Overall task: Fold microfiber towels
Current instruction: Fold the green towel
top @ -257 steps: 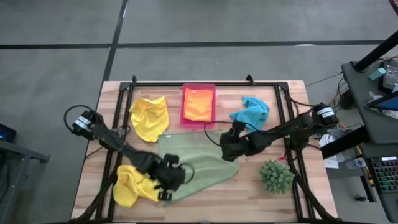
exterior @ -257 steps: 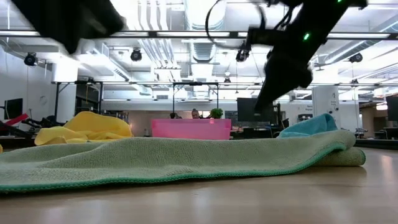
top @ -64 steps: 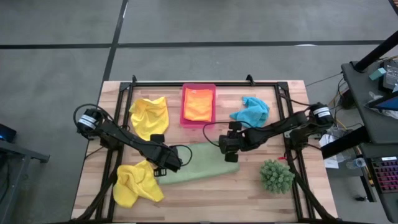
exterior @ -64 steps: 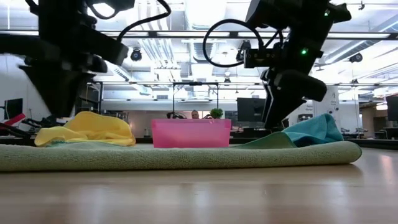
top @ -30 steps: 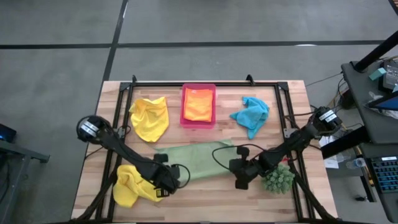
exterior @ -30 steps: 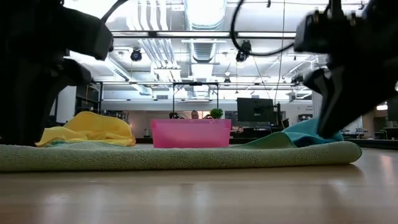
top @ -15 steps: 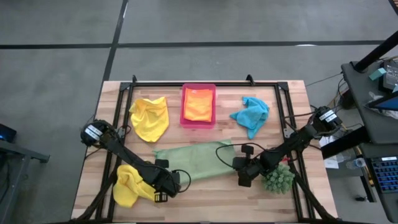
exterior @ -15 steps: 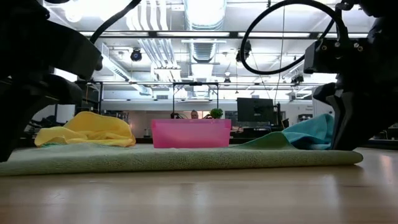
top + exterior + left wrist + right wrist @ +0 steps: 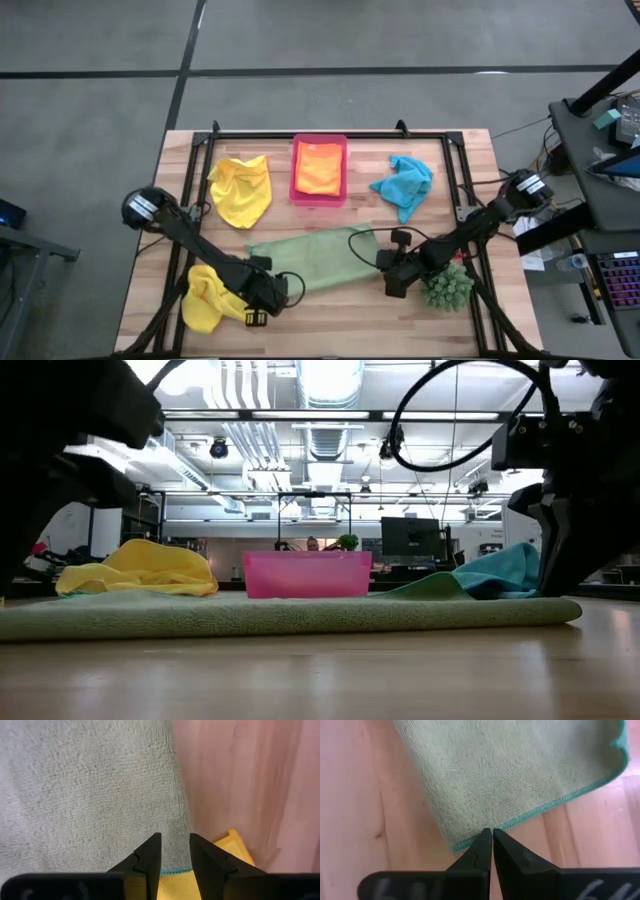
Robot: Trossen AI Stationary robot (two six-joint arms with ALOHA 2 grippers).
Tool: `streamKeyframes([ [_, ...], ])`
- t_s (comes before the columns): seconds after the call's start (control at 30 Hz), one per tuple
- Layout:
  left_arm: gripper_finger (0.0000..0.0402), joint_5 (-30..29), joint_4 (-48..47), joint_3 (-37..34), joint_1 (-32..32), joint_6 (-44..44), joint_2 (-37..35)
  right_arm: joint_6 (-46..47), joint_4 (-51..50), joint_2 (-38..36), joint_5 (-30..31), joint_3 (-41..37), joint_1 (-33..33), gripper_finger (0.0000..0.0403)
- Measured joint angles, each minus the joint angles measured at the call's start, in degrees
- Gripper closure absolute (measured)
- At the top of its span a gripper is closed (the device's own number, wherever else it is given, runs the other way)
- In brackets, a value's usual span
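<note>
Light green towel (image 9: pixel 312 259) lies folded into a long band across the middle of the table (image 9: pixel 330 320), in front of the pink tray (image 9: pixel 319 196) holding the orange towel (image 9: pixel 319 168). Left gripper (image 9: pixel 175 851) is low over the band's left end, beside the crumpled yellow towel (image 9: pixel 212 297); its arm reaches in diagonally from the left table edge. Fingers stand slightly apart with a narrow gap, gripping nothing, tips over the towel's teal hem. Right gripper (image 9: pixel 492 840) is low at the band's right end, just beside the spiky green plant (image 9: pixel 446 286); its arm slants in from the right edge. Fingers pressed together, tips at the towel's corner hem, no cloth between them. Second yellow towel (image 9: pixel 241 188) and turquoise towel (image 9: pixel 403 184) lie bunched at the back.
</note>
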Motion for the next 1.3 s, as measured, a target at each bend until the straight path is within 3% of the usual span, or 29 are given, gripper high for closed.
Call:
streamKeyframes([
  [0.27, 0.0315, 0.48, -0.33, 0.02, 0.17, 0.10, -3.47, 3.13, -0.09, -0.91, -0.57, 1.22, -1.88, 0.0394],
  [0.57, 0.0315, -2.19, -2.18, -2.92, 0.93, -0.45, -11.41, 11.54, -0.12, -2.80, -11.60, 1.15, -7.74, 0.0375],
  [0.73, 0.0318, -7.41, 4.10, -8.48, 1.63, -1.64, -13.87, 15.17, -0.14, -2.82, -11.80, 0.80, -9.50, 0.0320],
  [0.93, 0.0336, -7.63, 15.29, -16.07, 1.88, -1.67, -13.21, 21.10, 0.02, -2.82, -8.52, -0.54, -10.96, 0.0237],
  [1.13, 0.0350, -7.91, 15.73, -19.51, 2.01, -4.47, -12.25, 24.66, 2.38, -2.79, -6.59, -2.26, -12.02, 0.0163],
  [1.3, 0.0350, -7.99, 16.10, -20.48, 2.08, -4.57, -11.90, 26.14, 6.92, -2.76, -5.67, -4.16, -13.12, 0.0124],
])
